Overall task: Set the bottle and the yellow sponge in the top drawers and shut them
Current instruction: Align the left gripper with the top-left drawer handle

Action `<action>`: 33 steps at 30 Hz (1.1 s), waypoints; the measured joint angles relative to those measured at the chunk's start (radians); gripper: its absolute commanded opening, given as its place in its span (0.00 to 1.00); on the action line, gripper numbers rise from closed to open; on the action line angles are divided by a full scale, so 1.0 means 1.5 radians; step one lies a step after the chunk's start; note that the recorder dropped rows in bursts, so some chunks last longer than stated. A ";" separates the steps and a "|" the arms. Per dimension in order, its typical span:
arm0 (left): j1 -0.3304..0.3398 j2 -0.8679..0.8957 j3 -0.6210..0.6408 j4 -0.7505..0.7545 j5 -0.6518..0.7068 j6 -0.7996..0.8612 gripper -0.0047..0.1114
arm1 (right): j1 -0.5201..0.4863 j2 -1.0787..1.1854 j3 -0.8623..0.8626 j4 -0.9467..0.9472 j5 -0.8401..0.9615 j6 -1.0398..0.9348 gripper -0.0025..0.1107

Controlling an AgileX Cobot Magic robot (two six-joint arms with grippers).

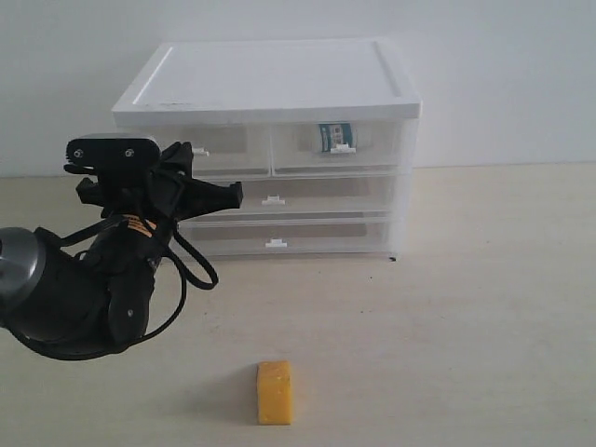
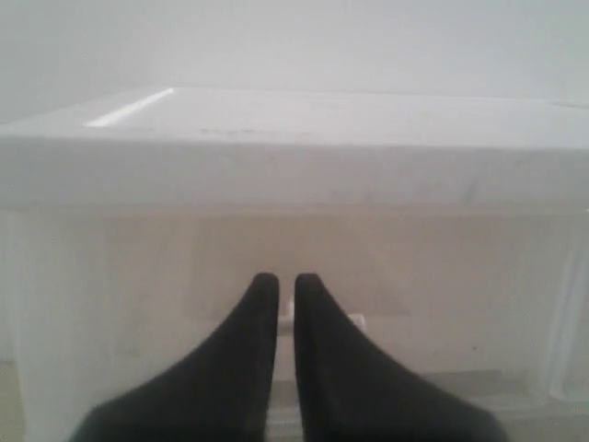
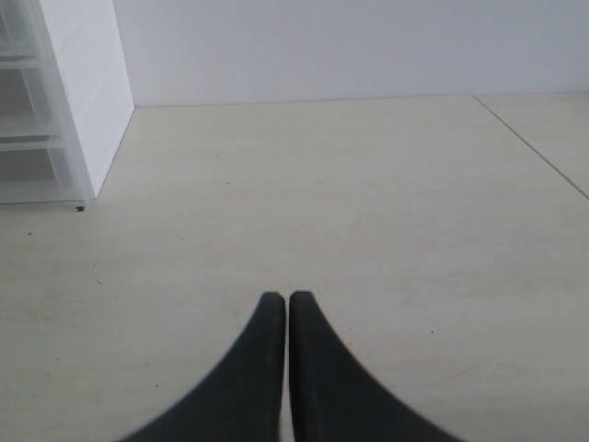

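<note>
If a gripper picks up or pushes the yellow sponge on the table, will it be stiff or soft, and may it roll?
The yellow sponge looks like foam, so it probably squashes and weighs little. Its flat-sided block shape on the table suggests sliding, not rolling.

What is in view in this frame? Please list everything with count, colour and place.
white plastic cabinet: one, white, at the back of the table
translucent clear top drawers: two, side by side under the cabinet top, both look pushed in
full-width lower drawers: two, translucent, stacked beneath the top pair
small bottle with a teal-blue label: one, inside the right top drawer
orange-yellow rectangular foam sponge: one, on the table in front of the cabinet
beige table: one, under everything
left gripper: one, black, shut just in front of the left top drawer's white tab handle
right gripper: one, black, shut, empty, above bare table
</note>
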 measured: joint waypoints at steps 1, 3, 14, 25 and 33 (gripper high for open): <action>0.000 0.000 0.000 0.000 0.000 0.000 0.31 | 0.000 0.000 0.000 0.000 0.000 0.000 0.02; 0.000 0.000 0.000 0.002 0.000 0.000 0.52 | 0.000 0.000 0.000 0.000 0.000 0.000 0.02; 0.007 0.000 -0.036 0.007 0.040 0.014 0.69 | 0.000 0.000 0.000 0.000 0.000 0.000 0.02; 0.009 -0.003 -0.045 -0.004 0.074 0.020 0.64 | 0.000 0.000 0.000 0.000 0.000 0.000 0.02; 0.009 0.032 -0.046 -0.014 0.052 0.020 0.47 | 0.000 0.000 0.000 0.000 0.000 0.000 0.02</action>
